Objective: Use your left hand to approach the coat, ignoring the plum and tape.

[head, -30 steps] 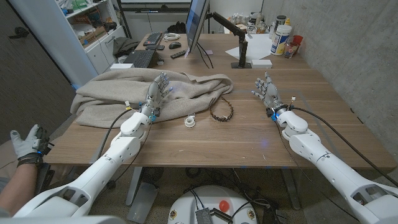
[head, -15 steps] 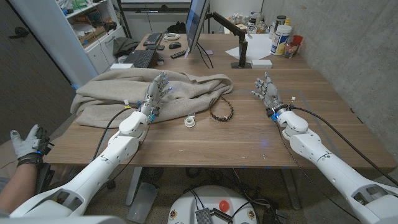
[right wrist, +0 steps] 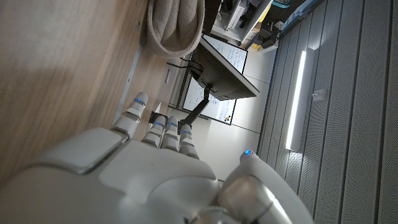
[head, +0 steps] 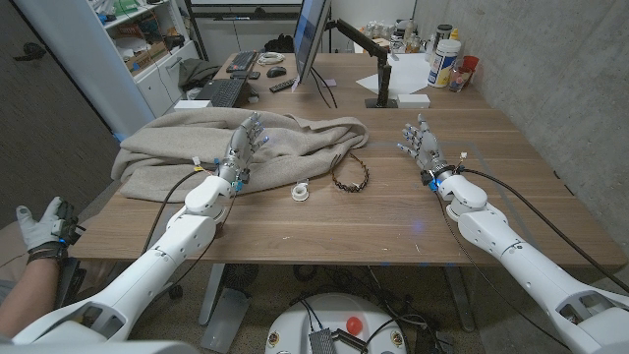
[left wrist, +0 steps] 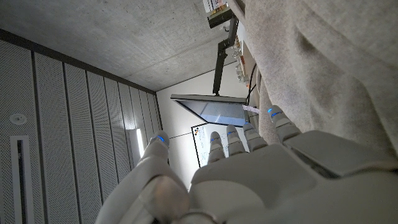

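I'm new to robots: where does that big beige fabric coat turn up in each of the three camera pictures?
Head view: big beige fabric coat heaped on the table's left half, under the left hand.
Left wrist view: coat fills the upper right.
Right wrist view: coat hangs at top centre.
Shared landmark: the monitor.

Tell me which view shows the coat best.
Head view: the whole coat lies spread on the table, left robot hand over its near edge. Left wrist shows only close-up fabric; right wrist catches one rounded fold.
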